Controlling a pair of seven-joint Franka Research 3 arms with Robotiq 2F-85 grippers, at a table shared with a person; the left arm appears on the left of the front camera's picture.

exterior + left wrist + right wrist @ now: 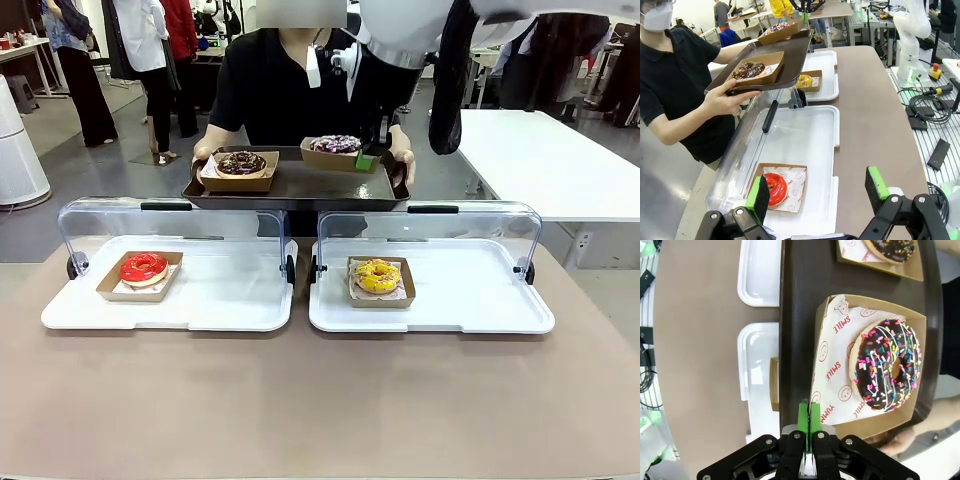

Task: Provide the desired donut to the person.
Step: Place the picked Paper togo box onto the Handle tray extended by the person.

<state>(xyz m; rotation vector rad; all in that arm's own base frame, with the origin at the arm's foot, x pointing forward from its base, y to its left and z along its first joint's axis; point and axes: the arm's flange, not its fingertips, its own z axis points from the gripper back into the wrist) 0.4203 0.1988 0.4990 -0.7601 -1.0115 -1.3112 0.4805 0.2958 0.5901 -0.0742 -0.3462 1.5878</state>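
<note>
Over the person's tray, my right gripper pinches the sprinkle donut's box; my left gripper gapes empty — letting go off-level could tip it.

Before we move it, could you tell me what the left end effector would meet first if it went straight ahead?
Probably the far white tray with the yellow donut's box, though depth is unclear.
</note>
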